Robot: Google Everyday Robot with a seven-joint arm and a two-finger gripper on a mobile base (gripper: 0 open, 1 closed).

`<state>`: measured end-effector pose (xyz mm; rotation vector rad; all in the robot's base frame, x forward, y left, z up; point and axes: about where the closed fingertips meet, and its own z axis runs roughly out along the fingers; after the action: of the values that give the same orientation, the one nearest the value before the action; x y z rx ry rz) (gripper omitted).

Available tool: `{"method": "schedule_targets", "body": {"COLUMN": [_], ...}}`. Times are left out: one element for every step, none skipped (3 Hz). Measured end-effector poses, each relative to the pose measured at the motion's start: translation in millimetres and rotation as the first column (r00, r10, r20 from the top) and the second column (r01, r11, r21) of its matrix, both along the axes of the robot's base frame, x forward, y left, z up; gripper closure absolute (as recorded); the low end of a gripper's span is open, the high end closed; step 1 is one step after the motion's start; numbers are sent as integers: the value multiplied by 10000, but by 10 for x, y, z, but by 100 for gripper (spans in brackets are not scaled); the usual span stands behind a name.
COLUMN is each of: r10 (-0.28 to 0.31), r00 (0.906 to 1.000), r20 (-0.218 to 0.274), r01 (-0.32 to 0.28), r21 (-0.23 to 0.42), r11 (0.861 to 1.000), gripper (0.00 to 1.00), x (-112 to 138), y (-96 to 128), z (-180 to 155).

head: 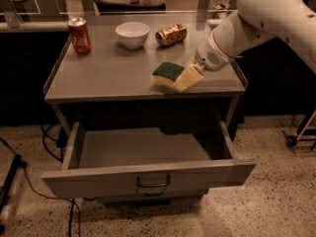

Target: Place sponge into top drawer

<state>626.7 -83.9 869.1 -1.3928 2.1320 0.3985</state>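
Camera view, read left to right. On the table (98,75), at the back: red can (79,34) upright, then white bowl (132,34), then crushed can (171,34) on its side. All three well apart from the work and unlikely to be struck.

Nearer the front right: sponge (167,73), green side up, low over the tabletop or resting on it, hard to say which, and close to the front edge. Pinched at its right end, by the look of it, in the gripper (184,79), closed down to about the sponge's thickness and reaching in from the white arm (266,14) at far right.

Below: top drawer (148,179) pulled well out, handle (153,182) at the middle of its front panel, rear part tucked under the tabletop.

Judged from here, several ways to fail:
- Held by one end only, and soft: liable to bend, twist and slip free while being carried forward
- Released too soon: left on the tabletop edge rather than inside
- Carried too far: dropped past the front panel onto the floor
- Lowered too close in: wrist catching the table's front edge, with only the forward part of the drawer open from above
- Swung wide to the right: knocking the drawer's right wall and nudging it inward
- Light and rough: may cling to a finger on opening instead of falling
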Motion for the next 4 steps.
{"method": "schedule_targets", "body": {"r10": [803,1344,1923,2406], "r00": [9966,9908,9813,9704], "r20": [189,151,-7,-198], "r01": [-800,-1345,-1921,-2398], "r21": [-175,25,347,369], "r11": [9966,9909,9808,9701], "gripper": [100,100,100,100], "x": [-479,-836,-989,-1032], "y": [-223,-389,-363,-237], "z": [-32,-243,-553,-988]}}
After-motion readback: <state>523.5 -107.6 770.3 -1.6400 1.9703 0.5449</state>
